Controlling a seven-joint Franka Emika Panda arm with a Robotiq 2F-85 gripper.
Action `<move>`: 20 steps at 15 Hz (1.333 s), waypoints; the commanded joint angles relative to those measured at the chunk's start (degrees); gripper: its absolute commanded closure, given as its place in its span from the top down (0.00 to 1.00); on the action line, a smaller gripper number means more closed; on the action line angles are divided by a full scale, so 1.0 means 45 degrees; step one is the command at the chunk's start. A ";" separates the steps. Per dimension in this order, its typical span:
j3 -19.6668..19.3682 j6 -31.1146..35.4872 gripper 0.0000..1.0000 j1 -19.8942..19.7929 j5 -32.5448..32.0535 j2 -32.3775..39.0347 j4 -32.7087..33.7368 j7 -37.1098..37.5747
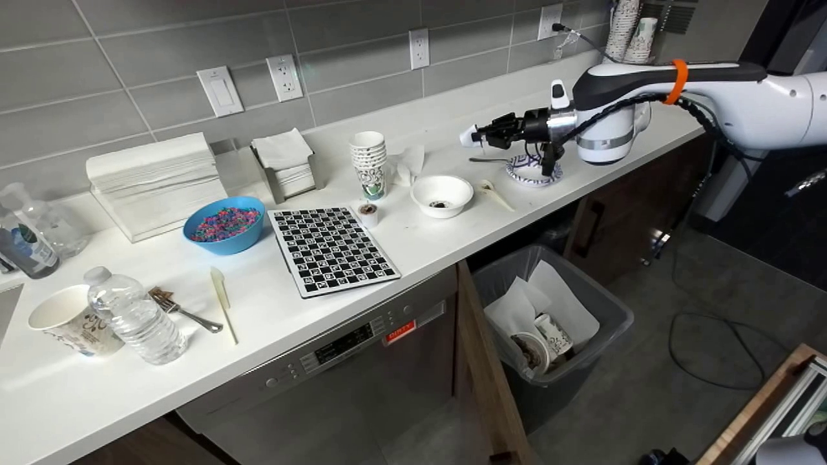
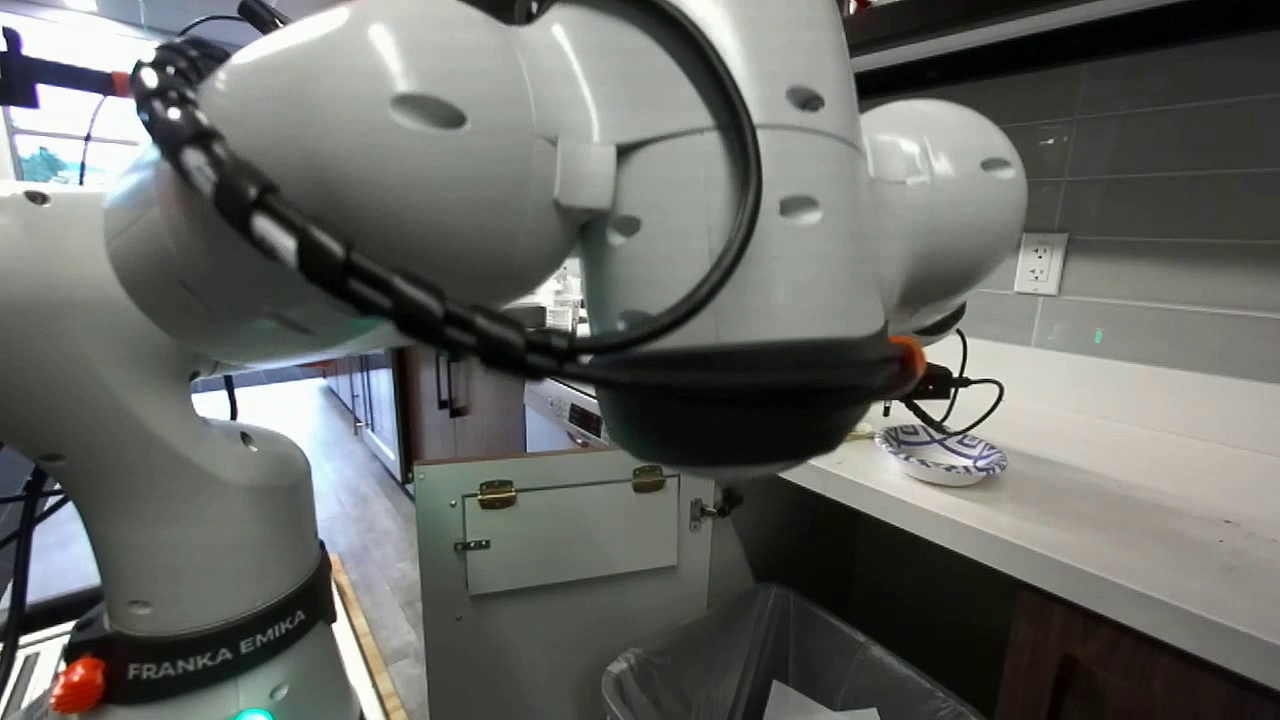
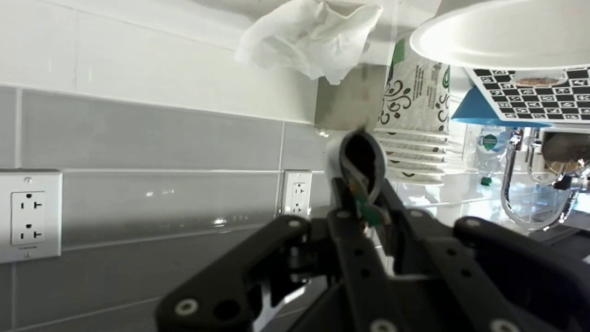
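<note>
While the arm [image 1: 762, 106] reached out over the counter [image 1: 271, 316], the gripper [image 1: 481, 134] was closed on a small white paper piece [image 1: 467, 137], held up in the air. Wrist view had it pinched, dark hollow facing the lens, some green on it. Blurry, couldn't tell exactly what it was.

Nearest stuff: a patterned bowl [image 1: 526, 176], blue on white, sat on the counter, lower than the gripper, seen in both exterior views. A metal handle [image 1: 488, 159] lay just beside it. Next along, a pale spoon [image 1: 496, 196], then a white bowl [image 1: 446, 210] with dark bits [image 1: 439, 204] at the bottom. Near that, a crumpled white wrap [image 3: 309, 39] and a stack of paper cups [image 1: 369, 161].

Further on, a checkered board [image 1: 333, 248], with a small tub [image 1: 368, 218] of brown contents just beside its corner and a blue bowl [image 1: 236, 244] of colored bits [image 1: 226, 225] near the far side. Well apart from the gripper: water bottle [image 1: 139, 320], big paper cup [image 1: 74, 323], fork [image 1: 194, 316].

Down below, a lined bin [image 1: 620, 314] held paper sheets [image 1: 563, 298] and a printed cup [image 1: 554, 331]. Dishwasher [image 1: 362, 387] wore a red DIRTY label [image 1: 400, 331].
</note>
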 commanded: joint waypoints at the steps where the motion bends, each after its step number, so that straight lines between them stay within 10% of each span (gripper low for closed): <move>1: -0.1287 -0.0114 0.04 0.0846 -0.0675 -0.2869 0.0299 0.2904; 9: -0.4005 -0.2144 0.04 0.2822 -0.1388 -0.6496 0.1289 0.6829; 20: -0.8988 -0.6281 0.04 0.7158 -0.1070 -0.8511 0.3948 0.7180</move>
